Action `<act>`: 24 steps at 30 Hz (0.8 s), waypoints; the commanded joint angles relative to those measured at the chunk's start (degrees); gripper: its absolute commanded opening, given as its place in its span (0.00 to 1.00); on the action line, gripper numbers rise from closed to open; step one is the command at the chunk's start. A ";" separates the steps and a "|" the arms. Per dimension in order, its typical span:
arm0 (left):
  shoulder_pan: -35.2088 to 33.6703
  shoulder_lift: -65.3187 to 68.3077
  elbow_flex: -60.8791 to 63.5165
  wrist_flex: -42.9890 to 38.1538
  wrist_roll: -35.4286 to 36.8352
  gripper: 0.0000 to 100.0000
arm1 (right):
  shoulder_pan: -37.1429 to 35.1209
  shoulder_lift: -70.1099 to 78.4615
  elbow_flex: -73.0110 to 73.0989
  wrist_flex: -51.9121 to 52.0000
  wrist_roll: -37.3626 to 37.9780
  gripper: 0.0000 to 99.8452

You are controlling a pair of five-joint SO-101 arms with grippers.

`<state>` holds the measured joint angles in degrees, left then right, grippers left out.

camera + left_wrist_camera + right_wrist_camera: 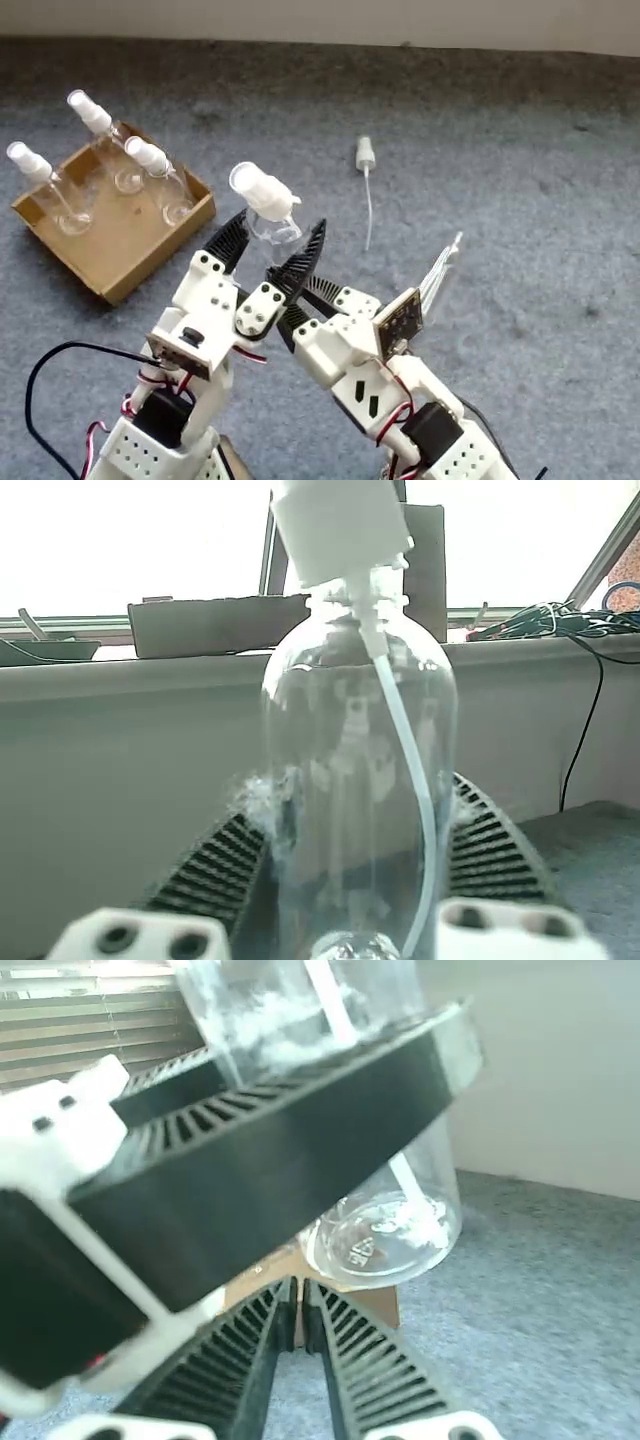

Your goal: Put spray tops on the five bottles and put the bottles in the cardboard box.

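Note:
My left gripper point(280, 222) is shut on a clear bottle point(268, 215) with a white spray top point(255, 185), held upright above the carpet just right of the cardboard box point(120, 240). The left wrist view has this bottle point(355, 760) between the two black fingers point(215, 870), with its tube running down inside. My right gripper point(298, 1310) is shut with nothing in it, just below the bottle's base point(385, 1230) and under the left arm's finger point(280, 1130). Three capped bottles point(150, 170) stand in the box. A loose spray top point(366, 158) lies on the carpet behind.
A clear uncapped bottle point(440, 268) lies on the grey carpet beside the right arm point(365, 345). A black cable point(60, 365) loops at the near left. A corner of the box point(380, 1305) appears in the right wrist view. Open carpet stretches to the right.

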<state>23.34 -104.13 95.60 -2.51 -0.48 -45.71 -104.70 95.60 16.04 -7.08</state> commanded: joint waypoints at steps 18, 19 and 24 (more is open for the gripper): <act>-1.19 -0.57 1.54 3.52 -0.62 0.06 | -1.01 -0.66 6.02 -1.71 0.00 0.00; -1.19 -0.57 1.54 3.52 -0.62 0.06 | -1.01 -0.66 6.02 -1.71 0.00 0.00; -1.19 -0.57 1.54 3.60 -0.62 0.06 | -1.01 -0.66 5.85 -1.63 0.00 0.00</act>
<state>22.64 -104.66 96.04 0.48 -0.40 -45.89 -104.62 95.60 15.87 -7.08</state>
